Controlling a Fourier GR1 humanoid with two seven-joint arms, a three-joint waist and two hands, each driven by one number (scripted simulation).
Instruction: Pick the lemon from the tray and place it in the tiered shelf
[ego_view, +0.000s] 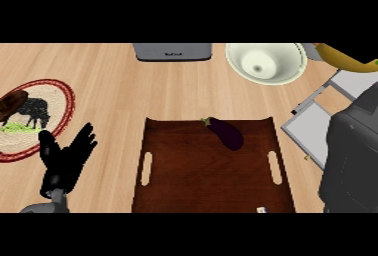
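Observation:
The dark brown wooden tray (170, 195) lies in the middle of the counter. On it I see a purple eggplant (226, 133), near its far edge, and a small white item at its near edge. The lemon shows in part at the top right. The tiered shelf (314, 127), with pale grey panels, stands at the right. A large dark mass, my right arm and hand (353, 155), rises close to the view over the shelf and hides much of it. The lemon it holds is partly hidden. My left hand (66, 160) rests left of the tray, fingers straight and spread, empty.
A round plate (55, 100) with a cow picture and a brown item on it sits at the far left. At the back stand a white bowl (266, 62) and a grey appliance (173, 51). The yellow thing at the top right is the lemon in my right hand.

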